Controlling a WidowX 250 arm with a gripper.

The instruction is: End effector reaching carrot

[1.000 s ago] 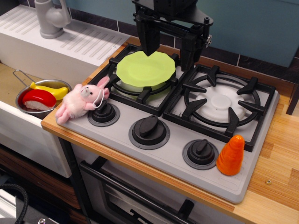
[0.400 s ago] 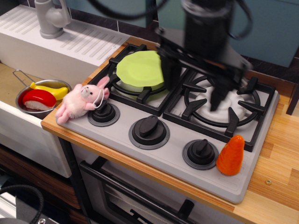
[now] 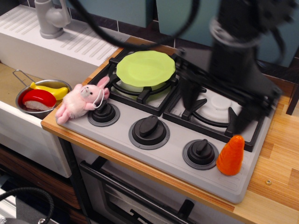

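Note:
The carrot (image 3: 231, 155), a smooth bright-orange cone, stands upright at the front right corner of the toy stove (image 3: 168, 154), right of the rightmost knob. My black gripper (image 3: 217, 109) hangs over the right burner, motion-blurred, with its two fingers spread apart and empty. Its right finger (image 3: 244, 116) is just above and behind the carrot's tip, and its left finger (image 3: 190, 95) is over the burner's left side. The arm and cables rise to the top right and hide most of the right burner.
A green plate (image 3: 145, 68) lies on the left burner. A pink plush bunny (image 3: 81, 99) lies by the left knob. A metal pot (image 3: 41, 98) with red and yellow toy food sits left. A grey faucet (image 3: 50, 17) stands back left. Wooden counter (image 3: 275, 177) lies right.
The gripper has swept from above the green plate rightward and forward, across the right burner, toward the carrot. The carrot and the other objects have not moved.

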